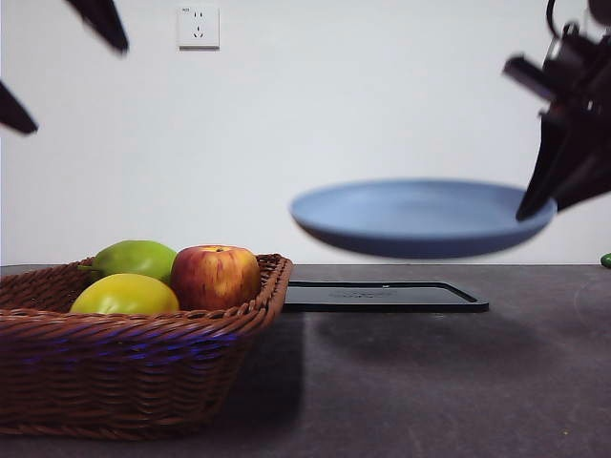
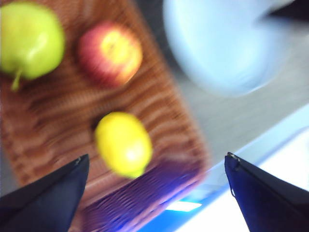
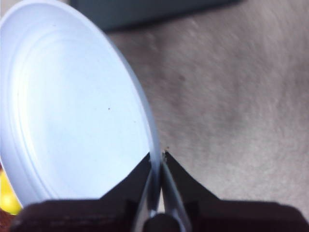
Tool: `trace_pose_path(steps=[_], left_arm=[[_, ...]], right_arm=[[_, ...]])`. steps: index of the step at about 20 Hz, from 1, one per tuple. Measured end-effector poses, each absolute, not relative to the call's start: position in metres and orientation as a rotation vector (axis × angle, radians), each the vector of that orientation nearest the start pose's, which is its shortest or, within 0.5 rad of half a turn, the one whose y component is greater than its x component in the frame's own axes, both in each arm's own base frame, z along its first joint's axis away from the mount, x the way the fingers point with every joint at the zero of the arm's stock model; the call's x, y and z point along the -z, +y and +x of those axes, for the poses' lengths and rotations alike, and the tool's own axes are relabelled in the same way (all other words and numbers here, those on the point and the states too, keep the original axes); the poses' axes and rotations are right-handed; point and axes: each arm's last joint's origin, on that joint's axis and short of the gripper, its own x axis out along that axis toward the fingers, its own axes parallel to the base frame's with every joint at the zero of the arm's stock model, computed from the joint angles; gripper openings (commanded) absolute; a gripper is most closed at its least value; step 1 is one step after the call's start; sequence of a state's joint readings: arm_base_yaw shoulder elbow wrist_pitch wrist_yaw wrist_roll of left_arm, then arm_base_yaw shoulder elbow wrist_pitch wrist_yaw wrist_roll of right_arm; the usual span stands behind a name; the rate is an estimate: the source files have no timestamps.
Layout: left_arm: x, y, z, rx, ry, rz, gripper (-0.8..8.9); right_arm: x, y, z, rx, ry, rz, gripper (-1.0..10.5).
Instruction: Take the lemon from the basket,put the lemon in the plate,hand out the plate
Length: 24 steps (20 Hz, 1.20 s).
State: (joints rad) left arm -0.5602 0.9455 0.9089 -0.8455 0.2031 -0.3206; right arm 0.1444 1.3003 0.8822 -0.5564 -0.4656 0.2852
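Note:
The yellow lemon (image 1: 124, 295) lies in the wicker basket (image 1: 134, 363) at the front left, next to a green fruit (image 1: 136, 259) and a red-yellow apple (image 1: 215, 276). In the left wrist view the lemon (image 2: 123, 144) lies below my open left gripper (image 2: 157, 188), which hangs high above the basket (image 2: 159, 121); its black tips show at the top left of the front view (image 1: 100, 21). My right gripper (image 1: 544, 196) is shut on the rim of the blue-grey plate (image 1: 420, 218) and holds it in the air above the table. The plate (image 3: 72, 121) is empty.
A flat black tray (image 1: 382, 296) lies on the dark table under the raised plate. A small green thing (image 1: 605, 260) sits at the far right edge. A wall socket (image 1: 199, 27) is on the white wall behind.

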Motion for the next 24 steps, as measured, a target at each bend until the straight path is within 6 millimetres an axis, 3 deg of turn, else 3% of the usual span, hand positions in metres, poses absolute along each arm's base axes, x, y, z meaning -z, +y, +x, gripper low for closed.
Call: trace_pose_path(steps=[4, 9, 21, 23, 24], left_arm=[[-0.271, -0.127, 0.153, 0.496, 1.088, -0.003, 4.85], [-0.232, -0.157, 0.173, 0.43, 1.218, 0.115, 4.85], [-0.193, -0.175, 0.195, 0.359, 1.277, 0.183, 4.79], [-0.193, -0.175, 0.195, 0.36, 1.27, 0.182, 3.88], [-0.193, -0.175, 0.195, 0.36, 1.269, 0.181, 2.53]], right_arm=[[-0.257, 0.047, 0.24, -0.42, 1.016, 0.418, 0.1], [-0.261, 0.047, 0.238, -0.42, 1.014, 0.418, 0.1], [-0.273, 0.042, 0.234, -0.414, 0.967, 0.423, 0.1], [-0.273, 0.042, 0.234, -0.414, 0.966, 0.423, 0.1], [-0.273, 0.042, 0.234, -0.413, 0.966, 0.424, 0.1]])
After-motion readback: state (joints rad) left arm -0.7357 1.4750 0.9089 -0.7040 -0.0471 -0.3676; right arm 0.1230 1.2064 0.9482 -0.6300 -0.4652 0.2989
